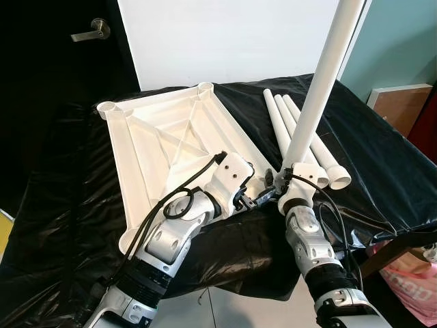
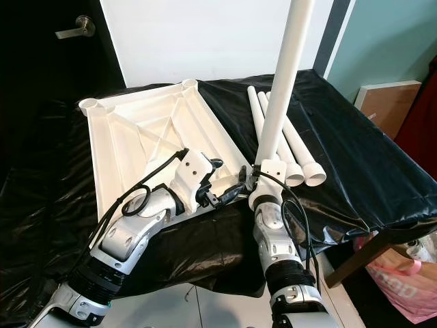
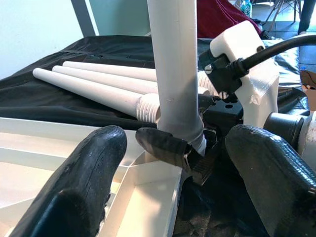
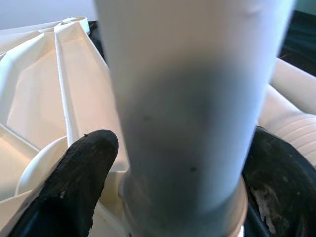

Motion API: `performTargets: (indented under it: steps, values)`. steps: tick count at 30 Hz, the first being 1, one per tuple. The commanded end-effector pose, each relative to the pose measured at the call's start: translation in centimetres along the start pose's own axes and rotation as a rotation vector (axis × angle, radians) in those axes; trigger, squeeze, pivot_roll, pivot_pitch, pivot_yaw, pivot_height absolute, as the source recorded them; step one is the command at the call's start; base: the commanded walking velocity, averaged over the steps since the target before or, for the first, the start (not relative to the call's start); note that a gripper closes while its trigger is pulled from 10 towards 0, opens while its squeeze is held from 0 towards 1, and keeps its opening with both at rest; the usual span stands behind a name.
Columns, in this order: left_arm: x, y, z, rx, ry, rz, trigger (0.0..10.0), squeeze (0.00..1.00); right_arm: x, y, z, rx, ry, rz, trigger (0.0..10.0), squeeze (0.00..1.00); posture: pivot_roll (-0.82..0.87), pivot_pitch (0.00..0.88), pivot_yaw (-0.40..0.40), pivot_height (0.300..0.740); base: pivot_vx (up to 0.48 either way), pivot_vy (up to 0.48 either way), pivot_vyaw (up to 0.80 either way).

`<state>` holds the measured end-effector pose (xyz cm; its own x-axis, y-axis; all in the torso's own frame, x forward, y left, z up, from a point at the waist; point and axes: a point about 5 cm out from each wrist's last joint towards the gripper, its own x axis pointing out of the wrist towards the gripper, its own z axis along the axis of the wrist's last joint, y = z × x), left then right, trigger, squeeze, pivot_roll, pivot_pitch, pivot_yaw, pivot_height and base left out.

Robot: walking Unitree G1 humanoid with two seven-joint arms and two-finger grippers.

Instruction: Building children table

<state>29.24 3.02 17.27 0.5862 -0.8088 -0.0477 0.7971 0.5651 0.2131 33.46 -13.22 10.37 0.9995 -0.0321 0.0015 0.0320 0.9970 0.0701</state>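
Observation:
A white tabletop [image 1: 171,137] lies upside down on the black-covered table, its ribs and corner sockets facing up. My right gripper [image 1: 289,175] is shut on a white table leg [image 1: 317,89] and holds it upright, slightly tilted, with its lower end at the tabletop's near right corner. In the right wrist view that leg [image 4: 187,98] stands between the black fingers [image 4: 79,173]. My left gripper [image 3: 182,168] is open, its fingertips just short of the leg's base at that corner. Three more legs [image 1: 276,116] lie side by side to the right.
Black cloth [image 1: 61,191] covers the table and hangs over its near edge. A dark door with a lever handle [image 1: 92,30] is at the back left, and a white panel [image 1: 225,41] stands behind the table. A brown box [image 1: 399,102] and a pink bag [image 1: 413,280] are at the right.

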Motion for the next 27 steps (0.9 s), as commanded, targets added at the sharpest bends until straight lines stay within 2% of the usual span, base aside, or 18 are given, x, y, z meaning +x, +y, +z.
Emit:
performTargets:
  steps: [1,5,6,7,8,10,16,23,26,27]
  values:
    - [0.1,-0.5,0.1,0.018,0.0,-0.053,10.0,0.0,-0.1,-0.9,0.3,0.0,-0.023,0.046,10.0,1.0,-0.15,0.0,-0.017,0.74,0.0,0.0,0.0]
    - [0.1,-0.5,0.1,0.018,0.001,-0.05,10.0,0.0,-0.1,-1.8,0.6,-0.013,-0.03,0.13,10.0,1.0,-0.15,0.0,-0.019,0.74,0.0,0.0,0.0]
    - [0.1,-0.4,0.1,0.018,0.002,-0.049,10.0,0.0,0.0,-2.1,0.7,-0.02,-0.023,0.178,10.0,0.23,-0.15,0.0,-0.019,0.74,0.0,0.0,0.0]
    - [0.1,-0.4,0.1,0.019,0.003,-0.048,10.0,0.0,0.0,-2.3,0.7,-0.023,-0.017,0.206,10.0,0.23,-0.15,0.0,-0.019,0.74,0.0,0.0,0.0]
    - [0.1,-0.4,0.1,0.018,0.003,-0.047,10.0,0.0,0.2,-2.4,0.7,-0.037,-0.009,0.264,10.0,0.0,-0.15,0.0,-0.019,0.74,0.0,0.0,0.0]
    - [0.2,-0.4,0.1,0.018,0.002,-0.047,10.0,0.0,0.4,-2.3,0.8,-0.078,0.001,0.355,10.0,0.0,-0.15,0.0,-0.018,0.74,0.0,0.0,0.0]
    - [0.3,-0.3,0.1,0.018,-0.002,-0.045,10.0,0.0,1.1,-1.8,1.0,-0.171,0.012,0.478,10.0,0.0,-0.15,0.0,-0.019,0.74,0.0,0.0,0.0]
    - [0.3,-0.2,0.2,0.02,-0.003,-0.037,10.0,0.0,1.7,-1.7,1.5,-0.203,0.01,0.514,10.0,0.0,-0.14,0.0,-0.026,0.74,0.0,0.0,0.0]
    - [0.2,0.1,0.2,0.019,-0.003,-0.021,10.0,0.0,2.6,-2.3,1.7,-0.281,0.038,0.484,10.0,0.0,-0.13,0.0,-0.03,0.74,0.0,0.0,0.0]
    - [0.1,0.1,0.2,0.02,-0.002,-0.015,10.0,0.0,2.7,-2.7,1.5,-0.305,0.061,0.463,0.0,0.0,-0.13,0.0,-0.032,0.74,0.0,0.0,0.0]
